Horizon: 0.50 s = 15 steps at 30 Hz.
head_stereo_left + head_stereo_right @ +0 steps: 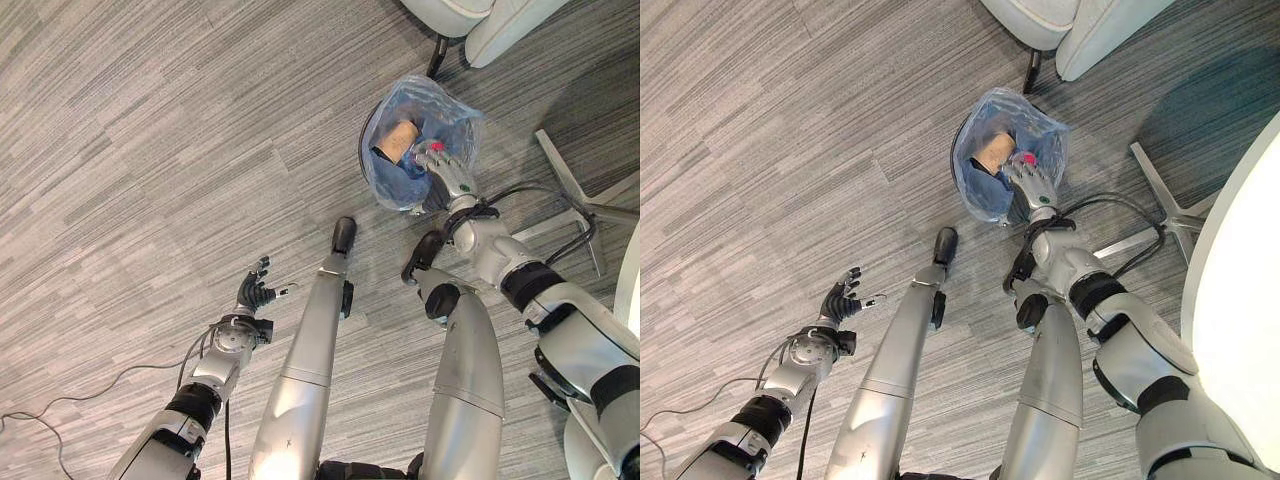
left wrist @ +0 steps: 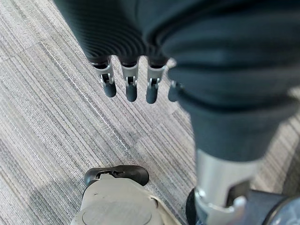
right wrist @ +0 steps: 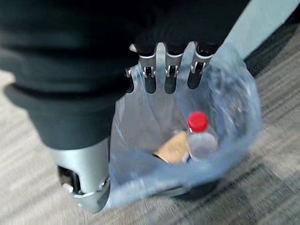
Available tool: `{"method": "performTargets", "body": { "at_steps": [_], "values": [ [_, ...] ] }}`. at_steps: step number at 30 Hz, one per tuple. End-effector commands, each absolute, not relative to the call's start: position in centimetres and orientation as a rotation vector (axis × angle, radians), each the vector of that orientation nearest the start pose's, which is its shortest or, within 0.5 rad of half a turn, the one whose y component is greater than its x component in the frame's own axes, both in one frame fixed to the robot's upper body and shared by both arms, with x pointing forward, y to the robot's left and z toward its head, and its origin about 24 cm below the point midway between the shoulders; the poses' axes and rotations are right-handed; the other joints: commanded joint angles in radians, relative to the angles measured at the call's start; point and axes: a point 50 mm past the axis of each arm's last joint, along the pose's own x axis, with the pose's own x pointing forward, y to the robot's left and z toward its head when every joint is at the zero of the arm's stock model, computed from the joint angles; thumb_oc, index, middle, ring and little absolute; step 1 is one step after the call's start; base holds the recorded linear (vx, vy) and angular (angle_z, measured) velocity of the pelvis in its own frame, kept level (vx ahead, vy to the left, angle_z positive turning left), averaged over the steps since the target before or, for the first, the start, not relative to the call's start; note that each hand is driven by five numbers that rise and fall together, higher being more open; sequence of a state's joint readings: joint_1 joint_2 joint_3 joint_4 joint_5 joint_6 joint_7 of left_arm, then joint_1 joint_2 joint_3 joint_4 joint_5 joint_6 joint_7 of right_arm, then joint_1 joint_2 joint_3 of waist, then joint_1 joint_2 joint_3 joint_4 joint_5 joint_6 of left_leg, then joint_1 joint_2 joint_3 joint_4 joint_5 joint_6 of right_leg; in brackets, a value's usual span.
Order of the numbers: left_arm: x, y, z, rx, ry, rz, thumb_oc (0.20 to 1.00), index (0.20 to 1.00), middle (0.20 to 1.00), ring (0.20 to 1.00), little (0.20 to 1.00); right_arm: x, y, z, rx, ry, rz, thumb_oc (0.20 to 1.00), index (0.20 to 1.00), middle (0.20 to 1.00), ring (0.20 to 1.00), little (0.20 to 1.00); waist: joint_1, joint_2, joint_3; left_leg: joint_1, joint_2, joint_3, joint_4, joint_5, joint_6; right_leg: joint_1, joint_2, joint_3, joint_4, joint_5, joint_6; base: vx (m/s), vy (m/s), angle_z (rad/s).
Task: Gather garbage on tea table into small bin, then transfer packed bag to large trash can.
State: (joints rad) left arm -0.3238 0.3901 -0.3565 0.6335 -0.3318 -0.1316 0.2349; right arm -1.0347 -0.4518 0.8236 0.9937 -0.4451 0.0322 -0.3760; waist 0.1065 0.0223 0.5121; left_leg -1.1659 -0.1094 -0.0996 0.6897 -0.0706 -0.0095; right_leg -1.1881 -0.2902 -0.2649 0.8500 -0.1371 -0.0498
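The small bin (image 1: 418,150) stands upright on the grey carpet, lined with a translucent blue plastic bag (image 3: 234,108) whose crumpled rim folds out over the bin's edge (the dark bin wall shows beneath it at the base). The bag's mouth gapes open. Inside lies a clear plastic bottle (image 3: 200,138) with a red cap, neck up and leaning toward the bag's side. Just beside it, touching, sits a tan cardboard-coloured piece of rubbish (image 3: 172,147), its exact kind unclear.
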Motion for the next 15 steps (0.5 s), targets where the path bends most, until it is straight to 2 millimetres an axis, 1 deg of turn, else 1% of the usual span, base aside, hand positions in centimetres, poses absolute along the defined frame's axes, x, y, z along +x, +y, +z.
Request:
{"method": "performTargets", "body": {
  "at_steps": [1, 3, 4, 5, 7, 9, 10, 11, 12, 13, 14, 15],
  "values": [
    [28.2, 20.1, -1.9, 0.26, 0.261, 0.065, 1.0, 1.0, 1.0, 1.0, 1.0, 40.1, -16.5, 12.3, -1.586, -0.199, 0.006, 1.0, 1.0, 1.0, 1.0, 1.0, 0.029, 0.045, -0.043, -0.021, -0.012, 0.051, -0.026, -0.036, 0.005, 0.015, 0.019, 0.089, -0.024, -0.109, 0.088, -0.01, -0.023, 0.08],
    [28.5, 20.0, -1.7, 0.262, 0.252, 0.062, 1.0, 1.0, 1.0, 1.0, 1.0, 40.1, -16.4, 11.5, -1.593, -0.156, 0.015, 1.0, 1.0, 1.0, 1.0, 1.0, 0.033, 0.052, -0.04, -0.035, -0.016, 0.049, -0.02, -0.033, 0.005, 0.001, 0.015, 0.091, -0.011, -0.113, 0.086, -0.01, -0.021, 0.17],
    [28.7, 19.8, -1.4, 0.265, 0.24, 0.059, 1.0, 1.0, 1.0, 1.0, 1.0, 40.0, -16.3, 10.5, -1.578, -0.101, 0.028, 0.805, 0.805, 0.805, 0.805, 0.805, 0.036, 0.06, -0.034, -0.052, -0.019, 0.05, -0.01, -0.029, 0.005, -0.016, 0.014, 0.095, 0.004, -0.114, 0.083, -0.01, -0.022, 0.18],
    [28.9, 19.6, -1.2, 0.261, 0.231, 0.056, 1.0, 1.0, 1.0, 1.0, 1.0, 39.9, -16.3, 10.1, -1.551, -0.081, 0.031, 0.2, 0.2, 0.2, 0.2, 0.2, 0.037, 0.062, -0.032, -0.057, -0.02, 0.052, -0.008, -0.026, 0.005, -0.023, 0.014, 0.095, 0.006, -0.112, 0.083, -0.02, -0.023, 0.1],
    [29.0, 19.6, -1.2, 0.259, 0.23, 0.059, 1.0, 1.0, 1.0, 1.0, 1.0, 39.8, -15.9, 10.1, -1.468, -0.092, 0.026, 0.2, 0.2, 0.2, 0.2, 0.2, 0.032, 0.058, -0.032, -0.054, -0.02, 0.054, -0.015, -0.023, 0.007, -0.022, 0.019, 0.095, 0.0, -0.105, 0.083, -0.02, -0.01, 0.07],
    [29.1, 19.6, -1.1, 0.246, 0.229, 0.067, 1.0, 1.0, 1.0, 1.0, 1.0, 39.9, -15.9, 11.0, -1.409, -0.129, 0.001, 0.2, 0.2, 0.2, 0.2, 0.2, 0.027, 0.052, -0.035, -0.034, -0.014, 0.058, -0.047, -0.015, 0.01, -0.008, 0.029, 0.095, -0.024, -0.092, 0.089, -0.05, 0.003, -0.03],
    [29.2, 19.7, -1.0, 0.237, 0.226, 0.076, 1.0, 1.0, 1.0, 1.0, 1.0, 40.0, -15.7, 12.4, -1.348, -0.186, -0.021, 0.2, 0.2, 0.2, 0.2, 0.2, 0.021, 0.042, -0.035, -0.001, -0.005, 0.06, -0.08, -0.01, 0.011, 0.02, 0.039, 0.094, -0.058, -0.077, 0.096, -0.1, -0.001, -0.11],
    [29.2, 19.9, -0.9, 0.229, 0.23, 0.084, 1.0, 1.0, 1.0, 1.0, 1.0, 39.9, -15.4, 13.9, -1.261, -0.249, -0.045, 0.2, 0.2, 0.2, 0.2, 0.2, 0.015, 0.033, -0.038, 0.059, 0.001, 0.059, -0.139, 0.004, 0.009, 0.078, 0.047, 0.087, -0.12, -0.055, 0.107, -0.12, 0.0, -0.16],
    [29.2, 19.9, -1.0, 0.225, 0.234, 0.086, 1.0, 1.0, 1.0, 1.0, 1.0, 39.7, -15.1, 14.1, -1.199, -0.27, -0.047, 0.2, 0.2, 0.2, 0.2, 0.2, 0.012, 0.029, -0.041, 0.103, 0.005, 0.059, -0.179, 0.015, 0.005, 0.118, 0.052, 0.08, -0.154, -0.044, 0.111, -0.09, -0.012, -0.14],
    [29.2, 20.0, -1.0, 0.222, 0.235, 0.09, 1.0, 1.0, 1.0, 1.0, 1.0, 39.6, -15.0, 14.2, -1.167, -0.278, -0.044, 0.2, 0.2, 0.2, 0.2, 0.2, 0.01, 0.027, -0.044, 0.12, 0.006, 0.056, -0.192, 0.018, 0.005, 0.132, 0.054, 0.08, -0.167, -0.039, 0.113, -0.05, -0.013, -0.17],
    [29.1, 20.1, -1.0, 0.218, 0.238, 0.094, 1.0, 1.0, 1.0, 1.0, 1.0, 39.3, -14.9, 14.0, -1.132, -0.278, -0.04, 0.2, 0.2, 0.2, 0.2, 0.2, 0.009, 0.025, -0.047, 0.15, 0.009, 0.056, -0.214, 0.023, 0.002, 0.161, 0.057, 0.074, -0.186, -0.033, 0.116, -0.03, -0.026, -0.06],
    [29.0, 20.3, -1.2, 0.213, 0.248, 0.101, 1.0, 1.0, 1.0, 1.0, 1.0, 38.8, -14.7, 13.6, -1.042, -0.281, -0.036, 0.2, 0.2, 0.2, 0.2, 0.2, 0.005, 0.019, -0.057, 0.193, 0.008, 0.055, -0.243, 0.027, 0.001, 0.206, 0.06, 0.066, -0.219, -0.023, 0.119, -0.04, -0.035, -0.01]
  ]
}}
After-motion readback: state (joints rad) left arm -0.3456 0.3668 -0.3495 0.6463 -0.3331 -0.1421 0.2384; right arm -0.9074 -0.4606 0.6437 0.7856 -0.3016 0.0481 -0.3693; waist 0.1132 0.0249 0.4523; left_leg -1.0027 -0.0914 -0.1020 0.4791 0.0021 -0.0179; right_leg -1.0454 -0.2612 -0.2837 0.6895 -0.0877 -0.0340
